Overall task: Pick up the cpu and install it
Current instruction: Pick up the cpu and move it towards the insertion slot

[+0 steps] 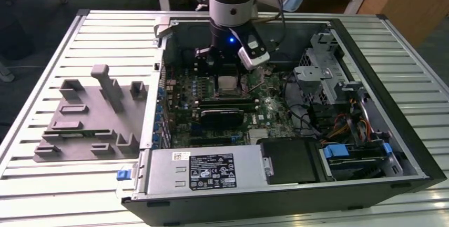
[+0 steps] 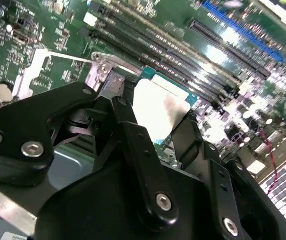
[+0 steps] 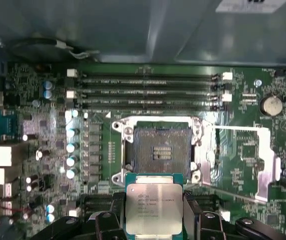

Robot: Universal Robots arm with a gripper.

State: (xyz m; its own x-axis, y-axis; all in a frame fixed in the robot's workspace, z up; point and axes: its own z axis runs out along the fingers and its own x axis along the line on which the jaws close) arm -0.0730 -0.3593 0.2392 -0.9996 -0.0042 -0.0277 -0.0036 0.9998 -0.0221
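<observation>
Exterior view: my tool [image 1: 226,73] hangs low inside case [image 1: 403,143], over board [image 1: 270,106], to reach socket.
Second wrist view: 2 fingers [image 2: 132,145] clamp cpu [image 2: 159,111] by edges, sparing lid.
First wrist view: cpu held flat, just beside open socket [image 3: 157,149], not yet seated.

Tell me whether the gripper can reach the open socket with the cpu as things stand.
Probably yes. In the first wrist view the gripper holds the cpu right beside the socket, which lies open with its metal load plate swung aside. The socket's contact field looks uncovered, so the way seems free.
</observation>
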